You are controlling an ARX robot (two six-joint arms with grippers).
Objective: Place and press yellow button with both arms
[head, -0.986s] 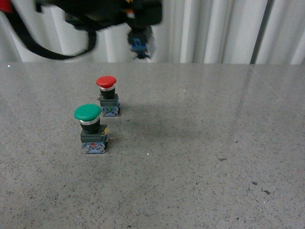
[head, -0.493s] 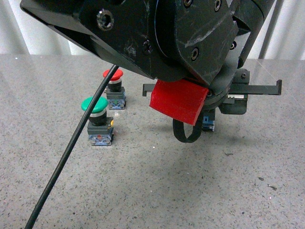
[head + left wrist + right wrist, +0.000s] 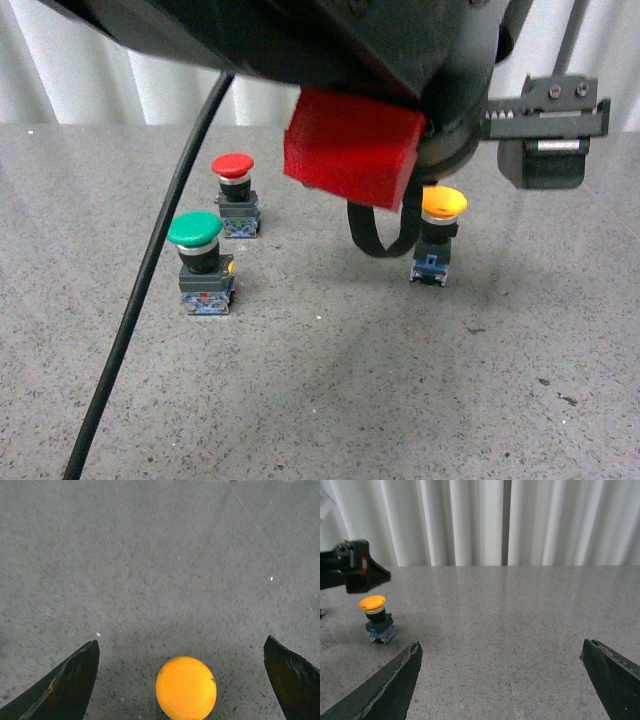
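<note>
Item one, the yellow button (image 3: 443,235): it stands upright on the grey speckled table (image 3: 320,400), cap up, black body and blue-trimmed base beneath it, with nothing touching it. In the front view it is to the right of the other two buttons and well apart from them. Item two, my left claw (image 3: 181,640): jaws wide apart and holding nothing. It hangs above the yellow button, whose round cap (image 3: 186,687) shows between my two dark fingers (image 3: 65,685) with bare table on either side. Item three, my left arm: a bulky black housing fills the top of the front view and carries a red block (image 3: 350,150). A black strap loop (image 3: 380,235) hangs under the block, just beside the yellow button, and a black cable (image 3: 150,290) slants down across the left of the table. Item four, my right claw (image 3: 501,643): jaws wide apart and empty over bare table. In its wrist view the yellow button (image 3: 376,617) sits well off to one side, under a black part of the left arm (image 3: 350,572). Item five, the green button (image 3: 200,262): upright on the table, nearer the camera. Item six, the red button (image 3: 236,195): upright just behind the green one. Item seven, a white pleated curtain (image 3: 470,520) behind the far edge of the table.
</note>
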